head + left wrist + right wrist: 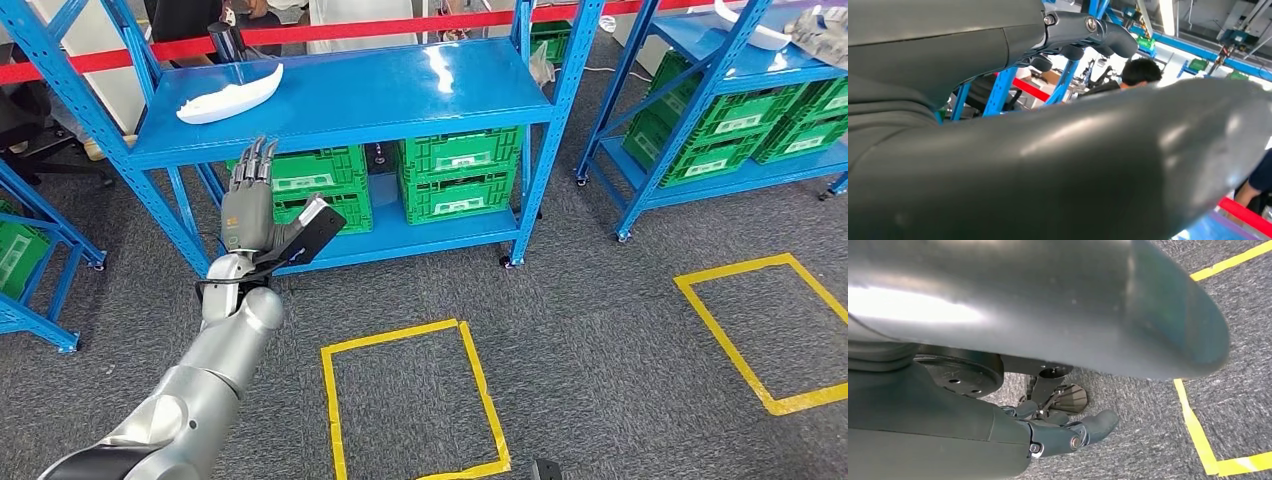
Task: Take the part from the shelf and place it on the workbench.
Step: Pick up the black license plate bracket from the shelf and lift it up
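The part (231, 97), a white, long, curved shell pointed at one end, lies on the shelf (380, 95) top at 10 o'clock. The left hand (250, 205), fingers spread and empty, is raised below it. The right hand (1058, 432) hangs over carpet, fingers loosely curled, holding nothing.

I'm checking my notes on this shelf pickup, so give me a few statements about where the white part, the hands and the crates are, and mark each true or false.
1. The white part lies on the top board of the blue shelf. True.
2. The left hand is gripping the white part. False: it is raised in front of the shelf, below the part and apart from it, holding nothing.
3. Green crates sit on the shelf's lower board. True.
4. The right hand is up at the shelf. False: it hangs over the grey carpet near a yellow tape line.
5. The yellow tape square on the floor has a crate inside it. False: bare carpet lies inside it.
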`<state>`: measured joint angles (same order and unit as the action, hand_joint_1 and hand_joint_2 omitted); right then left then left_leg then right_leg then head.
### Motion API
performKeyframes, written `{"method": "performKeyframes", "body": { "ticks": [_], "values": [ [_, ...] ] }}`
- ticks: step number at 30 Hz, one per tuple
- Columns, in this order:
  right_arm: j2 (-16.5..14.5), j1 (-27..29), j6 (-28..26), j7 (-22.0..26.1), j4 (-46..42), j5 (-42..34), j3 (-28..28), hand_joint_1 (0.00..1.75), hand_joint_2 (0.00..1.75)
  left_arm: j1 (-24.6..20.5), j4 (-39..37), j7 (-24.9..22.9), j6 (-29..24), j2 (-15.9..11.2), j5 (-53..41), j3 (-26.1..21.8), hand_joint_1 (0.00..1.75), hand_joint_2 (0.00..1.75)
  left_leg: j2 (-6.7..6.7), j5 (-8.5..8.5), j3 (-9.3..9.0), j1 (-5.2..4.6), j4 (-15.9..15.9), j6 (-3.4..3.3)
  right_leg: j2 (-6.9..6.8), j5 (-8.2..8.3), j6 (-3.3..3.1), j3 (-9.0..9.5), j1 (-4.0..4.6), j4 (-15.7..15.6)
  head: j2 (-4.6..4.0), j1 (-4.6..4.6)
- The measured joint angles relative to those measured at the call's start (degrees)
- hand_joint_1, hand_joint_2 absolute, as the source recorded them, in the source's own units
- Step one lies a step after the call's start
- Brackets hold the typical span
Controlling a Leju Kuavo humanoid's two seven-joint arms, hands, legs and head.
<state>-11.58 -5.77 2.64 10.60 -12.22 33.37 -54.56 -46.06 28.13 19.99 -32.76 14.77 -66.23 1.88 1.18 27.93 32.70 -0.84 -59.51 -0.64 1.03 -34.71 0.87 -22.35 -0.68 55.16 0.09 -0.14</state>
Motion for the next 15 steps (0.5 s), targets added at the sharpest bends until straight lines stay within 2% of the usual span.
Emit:
{"method": "performKeyframes", "body": {
  "ticks": [3, 5, 6, 8, 9, 10, 11, 13, 14, 15],
  "values": [
    [-0.1, 0.1, 0.0, 0.0, 0.0, -0.1, -0.2, 0.00, 0.00, 0.1, 0.9, -0.4, -0.1, -0.4, 1.3, 1.3, 0.00, 0.00, 0.09, 0.52, -0.60, 0.09, 1.0, -0.95, -0.05, 0.71, 0.64, -0.34, -0.05, 1.4, 0.00, 0.02],
    [-0.1, 0.1, 0.0, 0.0, 0.0, -0.2, -0.3, 0.00, 0.00, 0.2, 1.5, -0.7, -0.2, -0.5, 1.9, 2.0, 0.00, 0.00, 0.03, 0.82, -1.79, 0.39, 1.9, -1.55, -0.27, 0.10, 0.94, -2.56, 0.00, 5.4, 0.00, 0.16],
    [0.0, 0.1, 0.0, 0.0, 0.0, -0.3, -0.3, 0.00, 0.00, 0.2, 1.7, -0.8, -0.3, -0.6, 2.2, 2.3, 0.00, 0.00, -0.04, 0.97, -2.19, 0.48, 2.1, -1.62, -0.40, -0.98, 1.01, -4.98, -0.05, 8.7, 0.00, 0.26],
    [0.0, 0.2, 0.0, 0.0, 0.0, -0.2, -0.5, 0.00, 0.00, 0.6, 1.9, -0.8, -0.3, -0.7, 2.7, 2.7, 0.00, 0.00, -0.04, 1.49, -2.77, 0.57, 2.1, -1.54, -0.48, -2.96, 1.12, -11.35, -0.16, 16.4, 0.00, 0.40],
    [0.0, 0.4, 0.0, 0.0, 0.0, -0.2, -0.6, 0.00, 0.00, 0.9, 1.9, -0.8, -0.4, -0.8, 3.1, 2.8, 0.00, 0.00, -0.01, 1.90, -3.18, 0.63, 2.1, -1.40, -0.49, -2.85, 1.24, -14.26, -0.25, 19.0, 0.00, 0.41],
    [0.0, 0.6, -0.1, -0.1, 0.0, -0.2, -0.7, 0.00, 0.00, 1.3, 1.9, -0.8, -0.4, -0.9, 3.4, 2.8, 0.00, 0.00, 0.02, 2.39, -3.75, 0.76, 2.1, -1.18, -0.50, -1.53, 1.37, -16.28, -0.35, 19.6, 0.00, 0.42],
    [0.0, 0.9, -0.1, -0.1, 0.0, -0.2, -0.7, 0.00, 0.00, 1.6, 1.9, -0.8, -0.5, -0.9, 3.7, 2.9, 0.00, 0.00, 0.05, 2.98, -4.50, 0.95, 2.1, -0.91, -0.54, 0.72, 1.56, -17.25, -0.47, 18.1, 0.00, 0.42],
    [0.0, 1.4, 0.0, -0.1, 0.1, -0.1, -0.9, 0.00, 0.00, 2.0, 1.9, -0.8, -0.7, -1.1, 4.1, 3.1, 0.00, 0.00, 0.02, 4.49, -6.15, 1.31, 2.1, -0.13, -0.82, 7.40, 2.16, -17.19, -0.95, 10.9, 0.00, 0.52],
    [0.0, 1.5, 0.0, -0.1, 0.2, -0.1, -1.1, 0.00, 0.00, 2.1, 1.8, -0.8, -0.8, -1.2, 4.3, 3.2, 0.00, 0.00, 0.03, 5.17, -6.78, 1.37, 2.0, 0.31, -1.04, 9.45, 2.19, -16.93, -1.04, 7.6, 0.00, 0.62],
    [0.0, 1.6, 0.0, -0.1, 0.3, -0.1, -1.2, 0.00, 0.00, 2.3, 1.8, -0.8, -0.9, -1.3, 4.4, 3.4, 0.00, 0.00, 0.03, 5.80, -7.14, 1.31, 2.2, 0.81, -1.22, 10.79, 1.87, -16.71, -1.06, 5.5, 0.00, 0.65]
  ]
}}
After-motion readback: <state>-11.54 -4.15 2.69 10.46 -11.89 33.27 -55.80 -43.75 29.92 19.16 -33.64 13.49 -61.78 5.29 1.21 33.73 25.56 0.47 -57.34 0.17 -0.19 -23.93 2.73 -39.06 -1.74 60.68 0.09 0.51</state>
